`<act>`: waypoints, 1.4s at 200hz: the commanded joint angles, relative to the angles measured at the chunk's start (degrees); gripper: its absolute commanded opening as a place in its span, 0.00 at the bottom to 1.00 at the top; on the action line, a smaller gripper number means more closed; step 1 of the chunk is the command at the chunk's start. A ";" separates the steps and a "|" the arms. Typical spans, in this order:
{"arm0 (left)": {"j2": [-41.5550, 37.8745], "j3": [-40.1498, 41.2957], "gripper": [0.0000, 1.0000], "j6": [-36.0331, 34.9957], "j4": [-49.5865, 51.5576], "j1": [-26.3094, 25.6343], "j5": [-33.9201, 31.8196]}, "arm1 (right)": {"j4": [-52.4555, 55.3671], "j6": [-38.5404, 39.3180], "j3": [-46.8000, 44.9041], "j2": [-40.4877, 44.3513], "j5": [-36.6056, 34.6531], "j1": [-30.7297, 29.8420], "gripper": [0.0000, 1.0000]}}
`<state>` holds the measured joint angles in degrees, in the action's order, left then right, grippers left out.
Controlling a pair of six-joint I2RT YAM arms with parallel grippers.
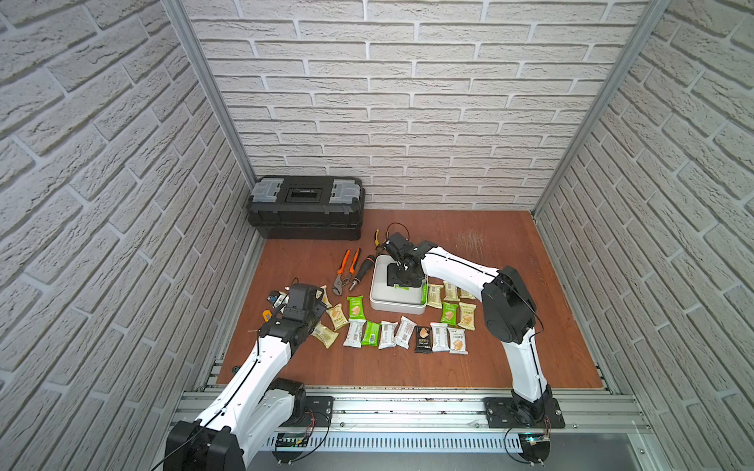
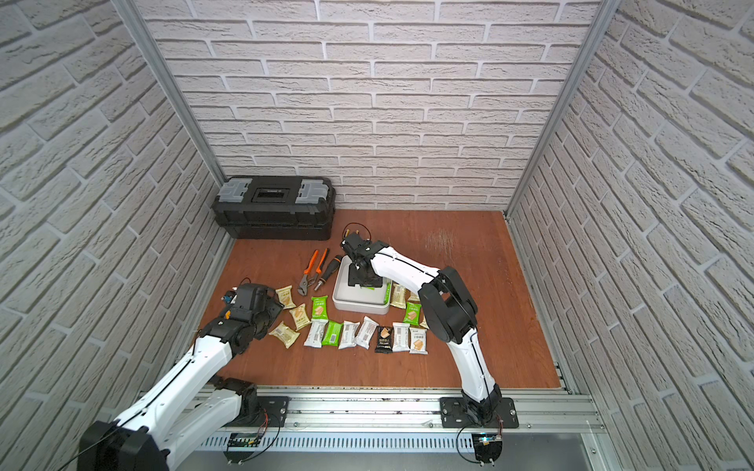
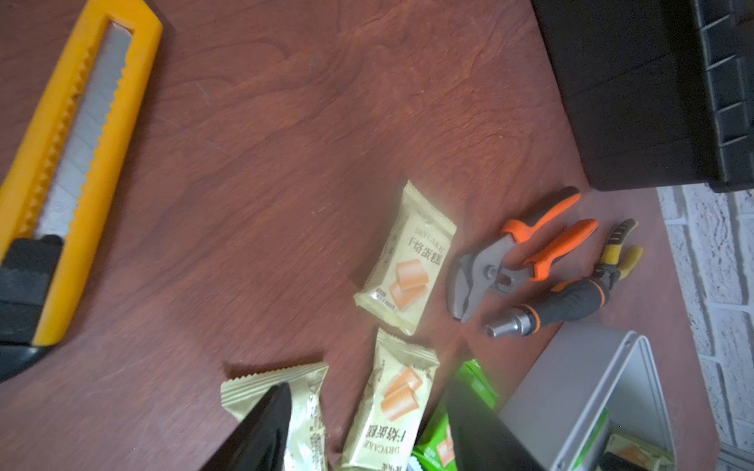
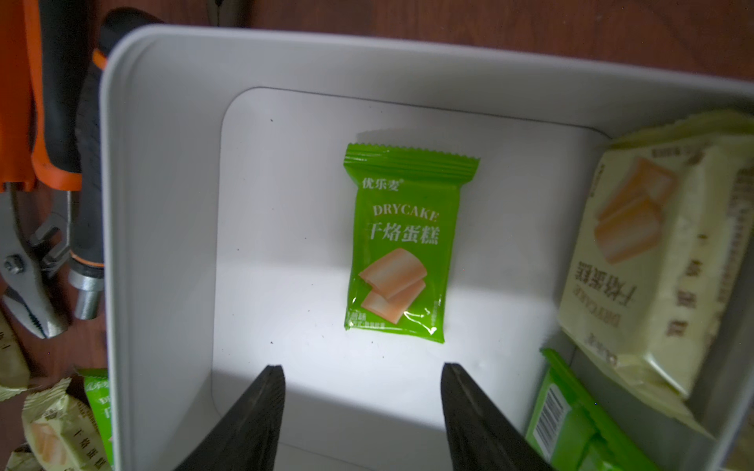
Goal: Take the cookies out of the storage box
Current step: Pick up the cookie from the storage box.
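The right hand (image 4: pixel 362 367), spread and empty, hung over the storage box (image 4: pixel 163 204). A green cookie packet (image 4: pixel 398 244) lay flat on its floor just ahead of the fingertips, long axis pointing away from the hand (jaws would close across its width). The left hand (image 3: pixel 369 383), also spread, was well apart.

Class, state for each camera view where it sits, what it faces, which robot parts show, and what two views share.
Both top views: high over the bases, facing down at the table; left arm and right arm show.
Left wrist: low over table, facing packets and pliers; open left gripper shows.
Right wrist: over the box, facing a green packet inside; open right gripper shows.
Shared: both wrist views show pliers.
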<state>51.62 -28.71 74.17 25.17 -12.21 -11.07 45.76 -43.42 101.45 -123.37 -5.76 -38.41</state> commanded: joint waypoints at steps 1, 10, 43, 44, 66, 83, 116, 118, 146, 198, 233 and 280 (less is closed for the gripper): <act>0.21 1.45 0.66 -1.37 -3.02 1.81 1.86 | 2.12 -1.23 2.85 -1.81 -1.50 0.42 0.66; 0.32 1.45 0.66 -1.92 -3.12 2.63 2.32 | 2.49 -1.30 3.67 -2.59 -1.54 0.60 0.66; 0.67 0.18 0.65 -4.79 -1.43 4.93 2.11 | 2.83 -1.58 5.75 -4.83 -0.46 1.89 0.66; 0.63 0.16 0.65 -4.85 -1.43 5.01 2.15 | 2.79 -1.62 5.85 -4.85 -0.47 1.91 0.66; 0.98 -0.11 0.64 -5.55 -1.74 6.26 2.43 | 4.04 -1.96 7.50 -6.01 -1.08 2.20 0.65; 1.63 -0.54 0.64 -6.39 -2.11 7.14 2.79 | 4.84 -2.28 8.36 -6.78 -1.42 2.37 0.65; 2.79 -1.95 0.65 -7.97 -1.41 8.32 2.97 | 5.71 -2.73 9.66 -8.63 -1.36 2.62 0.63; 2.77 -1.96 0.65 -7.99 -1.32 8.42 2.87 | 5.82 -2.73 9.80 -8.75 -1.36 2.64 0.63; 2.30 -2.01 0.65 -8.52 -0.45 9.74 3.06 | 6.76 -2.59 11.76 -10.42 -1.46 2.82 0.62; 2.19 -3.41 0.65 -9.62 1.99 10.09 2.34 | 9.85 -1.76 15.60 -13.36 -1.36 3.08 0.54; 1.74 -3.94 0.66 -10.17 3.98 10.10 1.70 | 10.42 -1.17 16.84 -14.34 -0.76 3.17 0.48; 0.94 -3.90 0.66 -9.86 4.58 10.36 1.81 | 10.17 -0.10 16.94 -13.40 -0.21 3.11 0.42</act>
<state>53.45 -31.55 65.08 28.71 -2.50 -8.49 55.00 -44.49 117.38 -136.97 -6.33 -35.40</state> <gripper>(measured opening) 0.660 0.430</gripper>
